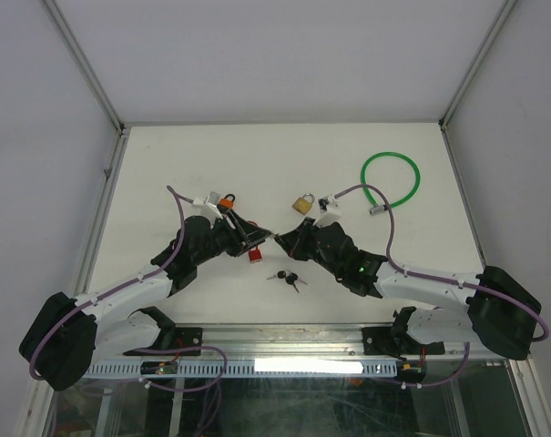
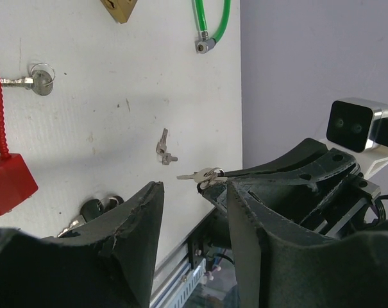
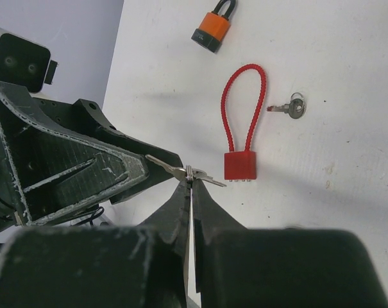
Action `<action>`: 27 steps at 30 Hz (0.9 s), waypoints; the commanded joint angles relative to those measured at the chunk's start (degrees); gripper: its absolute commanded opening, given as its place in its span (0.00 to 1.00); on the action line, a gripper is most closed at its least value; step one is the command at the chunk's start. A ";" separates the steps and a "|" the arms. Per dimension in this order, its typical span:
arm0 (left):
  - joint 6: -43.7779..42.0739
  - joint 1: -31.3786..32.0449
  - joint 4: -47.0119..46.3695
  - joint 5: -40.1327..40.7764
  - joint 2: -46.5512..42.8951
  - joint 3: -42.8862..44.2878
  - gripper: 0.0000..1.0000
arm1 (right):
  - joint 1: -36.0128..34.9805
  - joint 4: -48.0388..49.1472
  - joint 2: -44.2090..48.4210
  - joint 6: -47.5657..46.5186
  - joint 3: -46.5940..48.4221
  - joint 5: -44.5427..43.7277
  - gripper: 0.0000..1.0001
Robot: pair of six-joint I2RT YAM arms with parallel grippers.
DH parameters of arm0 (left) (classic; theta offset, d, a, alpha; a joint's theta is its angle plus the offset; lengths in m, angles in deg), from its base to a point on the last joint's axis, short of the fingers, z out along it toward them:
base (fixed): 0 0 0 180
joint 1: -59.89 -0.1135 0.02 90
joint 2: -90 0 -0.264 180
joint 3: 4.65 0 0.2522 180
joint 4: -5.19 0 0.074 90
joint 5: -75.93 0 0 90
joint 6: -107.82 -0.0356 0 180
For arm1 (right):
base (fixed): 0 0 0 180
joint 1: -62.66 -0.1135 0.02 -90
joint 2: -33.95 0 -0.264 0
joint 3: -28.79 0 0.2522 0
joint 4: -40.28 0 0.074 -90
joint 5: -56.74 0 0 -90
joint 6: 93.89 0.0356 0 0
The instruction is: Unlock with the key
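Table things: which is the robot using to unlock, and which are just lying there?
Using: key bunch in right gripper; maybe red cable lock.
Lying about: orange padlock, brass padlock, green cable lock, black keys, silver key.

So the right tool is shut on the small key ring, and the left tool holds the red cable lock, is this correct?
No. The left tool is open; the red cable lock lies free on the table, as the right wrist view shows. The right tool is indeed shut on the small key ring.
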 commanded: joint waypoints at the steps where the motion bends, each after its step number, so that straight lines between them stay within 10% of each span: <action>1: -3.91 0.40 -2.01 0.24 -0.22 2.64 0.44 | -0.34 2.80 0.21 0.99 0.89 -1.06 0.00; 27: -7.91 1.91 -8.28 -0.91 4.92 5.29 0.07 | -0.44 3.26 -0.87 1.09 1.96 0.11 0.00</action>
